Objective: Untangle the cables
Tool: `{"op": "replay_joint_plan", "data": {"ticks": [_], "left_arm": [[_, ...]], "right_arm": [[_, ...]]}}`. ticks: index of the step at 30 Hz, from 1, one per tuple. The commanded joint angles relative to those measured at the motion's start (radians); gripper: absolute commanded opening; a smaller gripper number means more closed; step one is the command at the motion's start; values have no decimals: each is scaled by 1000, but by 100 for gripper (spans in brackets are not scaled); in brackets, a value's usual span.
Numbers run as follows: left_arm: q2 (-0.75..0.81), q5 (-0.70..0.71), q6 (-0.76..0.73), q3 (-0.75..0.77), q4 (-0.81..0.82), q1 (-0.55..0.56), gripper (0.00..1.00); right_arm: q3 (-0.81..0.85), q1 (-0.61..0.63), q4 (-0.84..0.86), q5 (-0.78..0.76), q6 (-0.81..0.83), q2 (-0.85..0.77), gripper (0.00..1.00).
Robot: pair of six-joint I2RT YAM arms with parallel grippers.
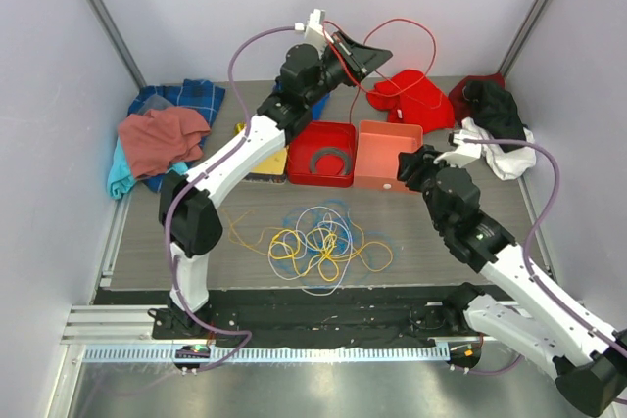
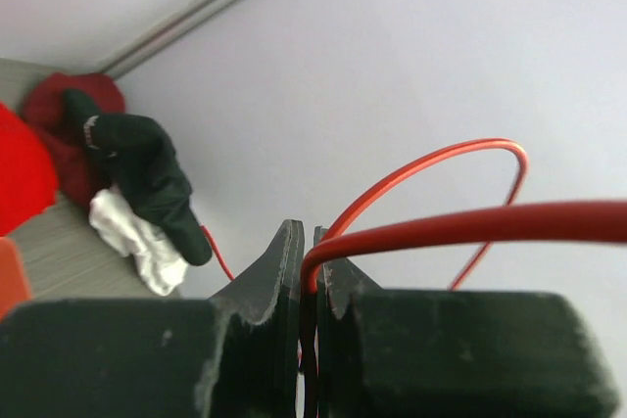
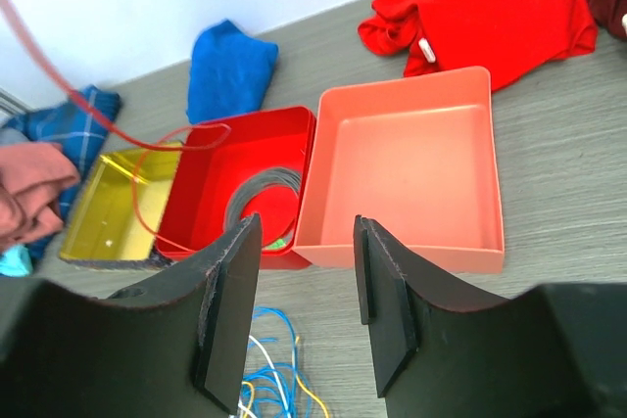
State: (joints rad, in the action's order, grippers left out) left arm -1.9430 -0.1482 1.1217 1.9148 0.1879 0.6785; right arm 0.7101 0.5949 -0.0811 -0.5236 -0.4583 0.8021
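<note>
My left gripper (image 1: 375, 54) pinches the red cable (image 1: 416, 34) high above the red tray (image 1: 320, 178), its loop trailing right; my right gripper (image 3: 306, 305), jaws spread and empty, hangs nearer the cable tangle (image 1: 318, 242) lying below it on the table

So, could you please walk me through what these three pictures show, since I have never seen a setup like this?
The overhead picture looks down on two white robot arms bolted at the table's near edge. The other two come from cameras on each wrist, looking past the dark fingers.

The left gripper, raised high, is shut on a red cable, which loops in the air. The right gripper is open, holding nothing, above the coral tray.

On the table lie the tangled cables, yellow, blue and white, a red tray with a grey ring inside, a yellow tray, and clothes around the edges.
</note>
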Motion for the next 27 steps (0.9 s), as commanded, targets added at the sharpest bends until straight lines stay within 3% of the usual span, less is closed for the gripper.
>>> {"op": "replay_joint_plan", "data": {"ticks": [1,5,19,22,27], "left_arm": [[-62,-100,139,79,164,12,0],[-85,-97,118,96,133,24,0],[-117,-140,214,-213,315,-32,0],[-73,-114,129,-267,187,-69,0],[-39,-16,-133,-203,-121,-89,0]], "right_arm": [[6,5,-17,-33,-22,-85,50],[19,5,-46,-46,-14,-109,50],[3,5,-100,-76,15,-164,50],[2,6,-103,-78,20,-172,50],[-6,5,-100,-73,15,-161,50]]}}
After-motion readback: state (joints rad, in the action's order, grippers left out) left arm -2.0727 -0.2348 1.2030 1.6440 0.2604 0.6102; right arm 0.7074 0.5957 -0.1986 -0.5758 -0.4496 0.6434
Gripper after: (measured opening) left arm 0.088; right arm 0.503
